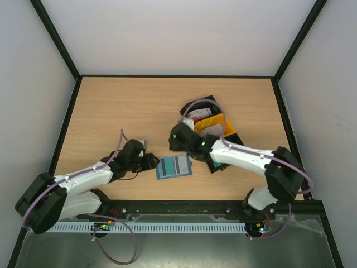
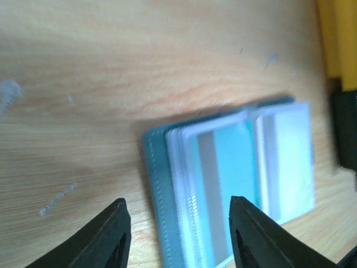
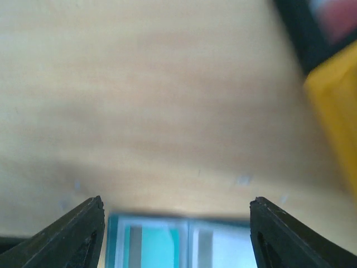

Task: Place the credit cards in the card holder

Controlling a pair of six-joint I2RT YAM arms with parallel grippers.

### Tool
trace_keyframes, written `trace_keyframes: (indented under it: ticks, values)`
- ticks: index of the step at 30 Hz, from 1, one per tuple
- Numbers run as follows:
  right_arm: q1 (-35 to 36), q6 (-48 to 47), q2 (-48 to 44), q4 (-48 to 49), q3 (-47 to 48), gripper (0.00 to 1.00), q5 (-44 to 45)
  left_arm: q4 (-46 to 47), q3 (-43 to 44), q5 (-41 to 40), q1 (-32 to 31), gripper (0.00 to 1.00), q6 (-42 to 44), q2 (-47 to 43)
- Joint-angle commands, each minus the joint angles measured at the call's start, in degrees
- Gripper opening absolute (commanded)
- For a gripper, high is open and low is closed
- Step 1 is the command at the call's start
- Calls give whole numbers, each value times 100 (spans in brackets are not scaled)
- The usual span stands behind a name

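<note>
The card holder (image 1: 174,166) lies opened flat on the table, teal outside with pale slots showing. It fills the lower middle of the left wrist view (image 2: 234,178) and shows at the bottom edge of the right wrist view (image 3: 178,245). My left gripper (image 1: 152,162) is just left of it, open; its left edge sits between the black fingertips (image 2: 114,229), gripped by neither. My right gripper (image 1: 177,140) hovers just beyond the holder's far edge, wide open and empty. The credit cards (image 1: 196,116), one teal and one white, lie in the holder's pockets.
A three-bin tray stands at the middle right under the right arm: black bin (image 1: 207,102) farthest, yellow bin (image 1: 218,124) in the middle, with its rim also in the wrist views (image 2: 337,39) (image 3: 334,111). Black frame rails border the table.
</note>
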Motion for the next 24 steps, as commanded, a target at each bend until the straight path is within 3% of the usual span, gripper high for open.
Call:
trace_keyframes:
  ticks: [1,8,13,19,24]
  values:
    - [-720,-1723,-401,-995,889,69,512,-882,623,-557,125,54,346,-436]
    - [-2212,-3163,322,-1203,2149,69,-461,-1445,1245,-898,453,70,755,-914]
    - [-2968,-3873,1642,-2078,3583,64,-1005,-1489,1294,-773,723,71,896,-950]
    - [-3348,-4250,2824,-2822,4793,47,-1374,-1134,1072,-341,839,69,858,-846]
    - [-3374,-4267,3370,-3049,5094,46,-1578,-716,1012,-18,840,70,871,-585]
